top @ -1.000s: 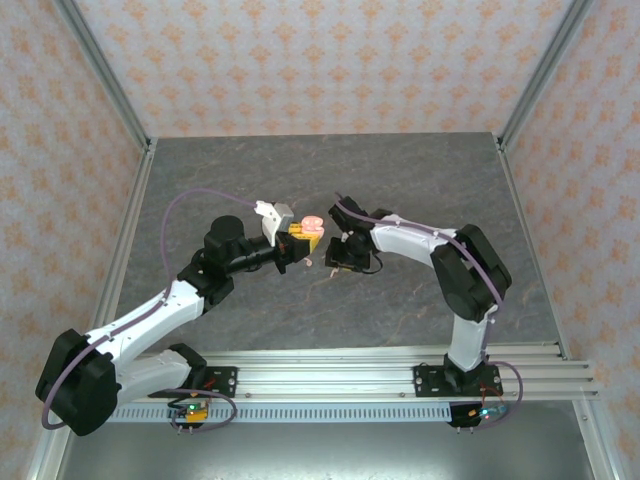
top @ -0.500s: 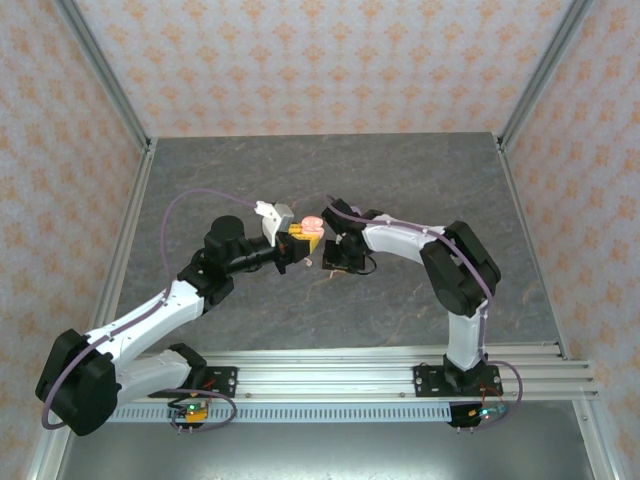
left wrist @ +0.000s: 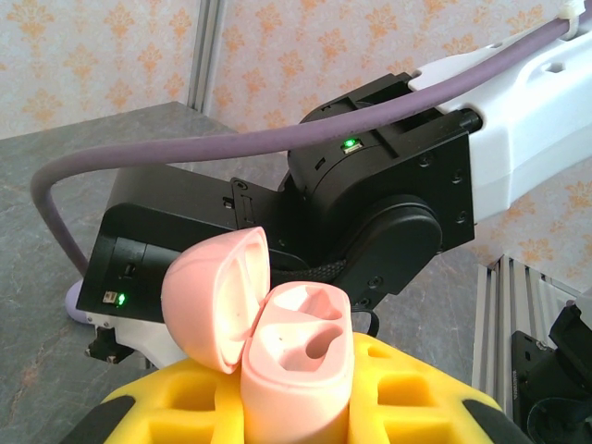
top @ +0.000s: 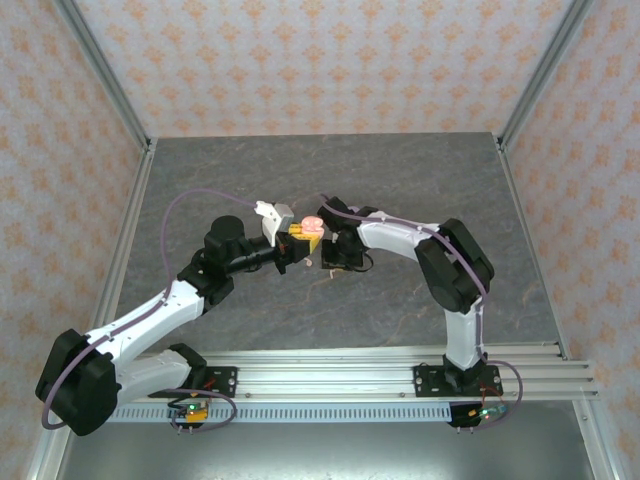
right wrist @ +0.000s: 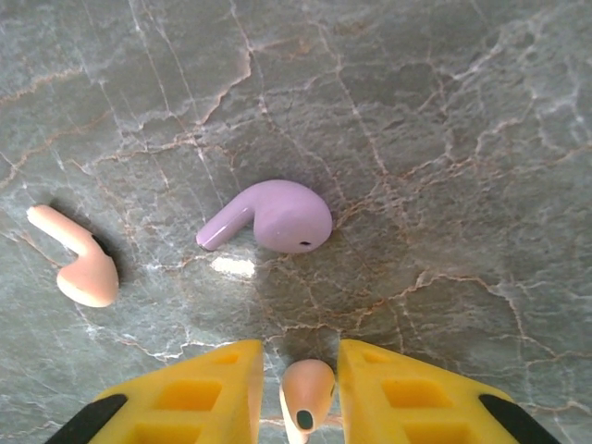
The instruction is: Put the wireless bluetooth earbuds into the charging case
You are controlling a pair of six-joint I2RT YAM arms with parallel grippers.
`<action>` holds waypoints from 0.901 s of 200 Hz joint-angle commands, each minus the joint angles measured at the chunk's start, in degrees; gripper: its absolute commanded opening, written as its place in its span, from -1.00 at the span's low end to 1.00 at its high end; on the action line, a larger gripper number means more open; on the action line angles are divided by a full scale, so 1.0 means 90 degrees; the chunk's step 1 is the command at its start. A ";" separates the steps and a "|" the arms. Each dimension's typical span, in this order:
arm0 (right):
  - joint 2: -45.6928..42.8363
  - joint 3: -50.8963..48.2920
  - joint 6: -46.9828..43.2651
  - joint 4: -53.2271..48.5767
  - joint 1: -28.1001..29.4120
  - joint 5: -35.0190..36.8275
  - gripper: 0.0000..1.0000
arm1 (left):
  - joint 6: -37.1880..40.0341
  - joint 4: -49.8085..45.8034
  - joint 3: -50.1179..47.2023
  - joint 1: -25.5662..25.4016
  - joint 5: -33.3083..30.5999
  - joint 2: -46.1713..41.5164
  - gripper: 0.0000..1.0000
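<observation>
Gripping case [left wrist: 298, 361], L hand [left wrist: 296, 416] (R hand [right wrist: 301, 365] straddles earbud [right wrist: 307, 393]).

Left pincer [top: 303, 235] clamped tight, right pincer [right wrist: 301, 365] pointing downward, jaws slightly parted.

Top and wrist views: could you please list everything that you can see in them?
charging case: one, salmon-pink, lid open, clamped in the left hand.
loose pink earbud: one, salmon-pink, lying on the table.
lilac earbud: one, lilac, on the table, apart from the loose pink earbud.
second pink earbud: one, salmon-pink, between the right hand's fingers.
table: one, grey marbled, under everything.
walls: three, peach patterned, around the table.
left hand: one, yellow fingers, shut on the charging case.
right hand: one, yellow fingers, either side of the second pink earbud; grip unclear.
</observation>
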 commanded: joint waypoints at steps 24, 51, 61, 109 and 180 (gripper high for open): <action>0.0432 0.0446 -0.0349 -0.0820 0.0287 0.0743 -0.49 | 0.0040 0.0023 -0.0002 -0.0034 -0.0046 -0.0157 -0.89; 0.0512 0.0462 -0.0278 -0.0893 0.0308 0.0855 -0.50 | 0.0065 -0.0017 -0.0007 -0.0034 -0.0076 -0.0218 -0.89; 0.0511 0.0449 -0.0272 -0.0886 0.0308 0.0858 -0.50 | 0.0075 -0.0038 -0.0007 -0.0036 -0.0086 -0.0245 -0.89; 0.0451 0.0381 -0.0138 -0.0860 0.0308 0.1005 -0.65 | 0.0095 -0.0119 -0.0007 -0.0034 -0.0104 -0.0303 -0.89; -0.0200 -0.0295 -0.0001 -0.0107 -0.0095 0.0333 -0.73 | 0.0173 -0.0586 0.0073 -0.0039 -0.0357 -0.0188 -0.88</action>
